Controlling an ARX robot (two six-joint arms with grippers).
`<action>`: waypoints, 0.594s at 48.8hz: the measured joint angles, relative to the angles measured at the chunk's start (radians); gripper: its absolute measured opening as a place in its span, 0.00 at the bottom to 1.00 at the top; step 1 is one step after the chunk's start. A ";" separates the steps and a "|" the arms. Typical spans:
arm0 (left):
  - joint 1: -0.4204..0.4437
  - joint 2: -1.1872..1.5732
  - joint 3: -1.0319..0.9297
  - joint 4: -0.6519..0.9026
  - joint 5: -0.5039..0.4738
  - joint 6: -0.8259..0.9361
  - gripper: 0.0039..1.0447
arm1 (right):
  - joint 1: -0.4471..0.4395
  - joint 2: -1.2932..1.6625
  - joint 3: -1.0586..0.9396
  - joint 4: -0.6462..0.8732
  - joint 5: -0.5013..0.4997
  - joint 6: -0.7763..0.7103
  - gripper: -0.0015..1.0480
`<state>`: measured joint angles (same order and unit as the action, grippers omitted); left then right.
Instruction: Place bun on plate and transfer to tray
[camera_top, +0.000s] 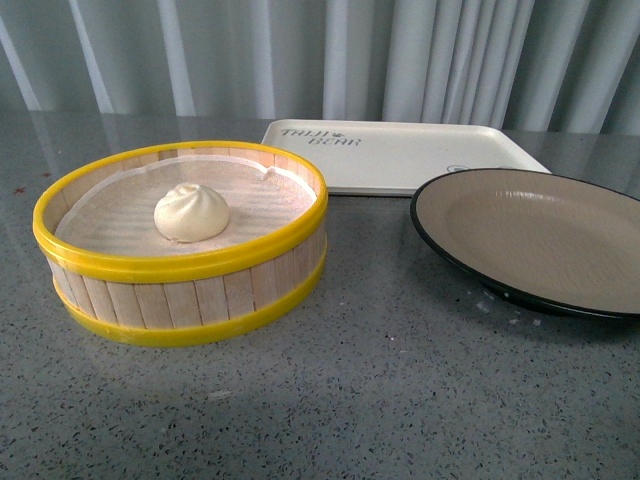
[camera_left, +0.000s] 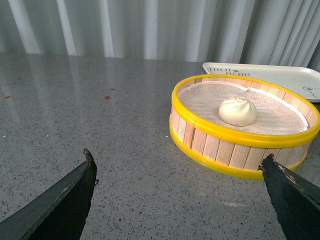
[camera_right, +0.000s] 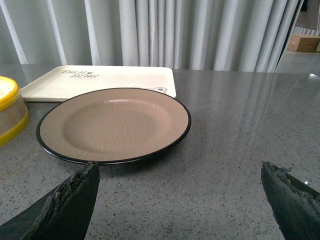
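Front view: small white pleated bun (camera_top: 191, 212) sits in yellow-rimmed wooden steamer basket (camera_top: 180, 268); beige black-rimmed round plate (camera_top: 530, 240) waits close beside, probably for a short transfer, cream plastic tray (camera_top: 400, 155) behind, near the far edge of the desk (camera_top: 380, 390). Left gripper (camera_left: 178, 160), right gripper (camera_right: 180, 167): jaws apart.

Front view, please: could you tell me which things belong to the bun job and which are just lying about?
Job: bun, plate, tray.
Just there: steamer basket, holding the bun; grey table; curtain behind.
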<state>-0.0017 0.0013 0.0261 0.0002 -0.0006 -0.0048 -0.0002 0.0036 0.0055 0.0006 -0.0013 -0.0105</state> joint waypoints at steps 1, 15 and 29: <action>0.000 0.000 0.000 0.000 0.000 0.000 0.94 | 0.000 0.000 0.000 0.000 0.000 0.000 0.92; 0.000 0.000 0.000 0.000 0.000 0.000 0.94 | 0.000 0.000 0.000 0.000 0.000 0.000 0.92; 0.000 0.000 0.000 0.000 0.000 0.000 0.94 | 0.000 0.000 0.000 0.000 0.000 0.000 0.92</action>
<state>-0.0017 0.0013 0.0261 0.0002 -0.0006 -0.0048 -0.0002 0.0036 0.0055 0.0006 -0.0013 -0.0105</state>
